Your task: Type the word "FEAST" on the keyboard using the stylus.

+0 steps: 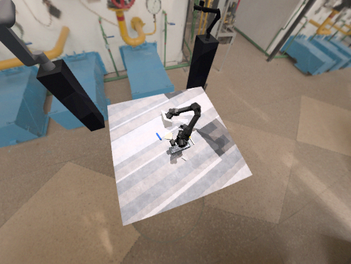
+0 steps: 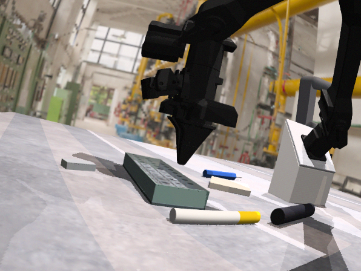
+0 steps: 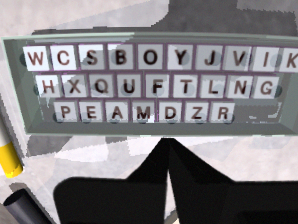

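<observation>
The keyboard (image 1: 174,150) (image 2: 182,197) (image 3: 100,129) is a grey-green tray of lettered keys in three rows. In the wrist view F is in the middle row, S in the top row, E and A in the bottom row, and T right of F. My gripper (image 2: 181,163) (image 3: 167,143) is shut and empty, its tips above the keyboard's edge below the D key in the wrist view. A white rod with a yellow end (image 2: 206,216) (image 3: 11,160) lies beside the keyboard. A blue pen-like rod (image 1: 158,136) (image 2: 219,174) lies beyond it. Which one is the stylus is unclear.
A dark cylinder (image 2: 292,214) (image 3: 25,206) lies near the yellow end. A cream block (image 1: 168,136) (image 2: 229,186) lies by the blue rod. A small grey block (image 1: 184,159) (image 2: 77,165) lies on the keyboard's other side. A white slanted block (image 1: 167,121) (image 2: 298,184) stands behind.
</observation>
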You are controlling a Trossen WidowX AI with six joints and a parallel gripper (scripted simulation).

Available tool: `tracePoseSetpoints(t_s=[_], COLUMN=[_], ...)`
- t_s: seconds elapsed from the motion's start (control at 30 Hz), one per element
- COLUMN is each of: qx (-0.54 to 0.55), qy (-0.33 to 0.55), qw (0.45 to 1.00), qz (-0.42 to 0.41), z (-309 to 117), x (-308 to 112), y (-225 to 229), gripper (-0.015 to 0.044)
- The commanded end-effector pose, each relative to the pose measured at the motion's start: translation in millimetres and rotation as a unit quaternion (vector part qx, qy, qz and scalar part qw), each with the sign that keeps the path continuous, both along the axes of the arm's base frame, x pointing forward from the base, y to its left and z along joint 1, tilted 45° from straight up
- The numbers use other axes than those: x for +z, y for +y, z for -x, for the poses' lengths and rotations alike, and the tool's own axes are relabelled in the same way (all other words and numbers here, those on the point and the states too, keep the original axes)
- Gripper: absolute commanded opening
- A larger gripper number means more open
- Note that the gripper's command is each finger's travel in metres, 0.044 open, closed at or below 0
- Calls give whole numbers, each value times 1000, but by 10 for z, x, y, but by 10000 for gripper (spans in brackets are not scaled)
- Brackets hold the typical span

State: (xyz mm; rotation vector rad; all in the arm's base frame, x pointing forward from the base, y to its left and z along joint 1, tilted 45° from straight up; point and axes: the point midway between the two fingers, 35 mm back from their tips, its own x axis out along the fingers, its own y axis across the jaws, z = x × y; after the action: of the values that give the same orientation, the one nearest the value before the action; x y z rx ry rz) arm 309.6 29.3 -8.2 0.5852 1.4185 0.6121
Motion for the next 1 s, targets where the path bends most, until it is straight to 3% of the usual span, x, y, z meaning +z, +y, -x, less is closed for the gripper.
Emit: tracePoseSetpoints(t_s=[0.0,0.4,0.6,0.87,0.97], qx=[5,5,5,1,2], qy=[-10,-10,-9,-11,-10], qw=[1000,1000,1000,1000,1000], qz=[-4,-4,-2,-3,-4], z=[23,26,63,43,47], x=[287,317,723,675,674], y=[280,278,-130,-100,-94], gripper=[0,0,0,0,79])
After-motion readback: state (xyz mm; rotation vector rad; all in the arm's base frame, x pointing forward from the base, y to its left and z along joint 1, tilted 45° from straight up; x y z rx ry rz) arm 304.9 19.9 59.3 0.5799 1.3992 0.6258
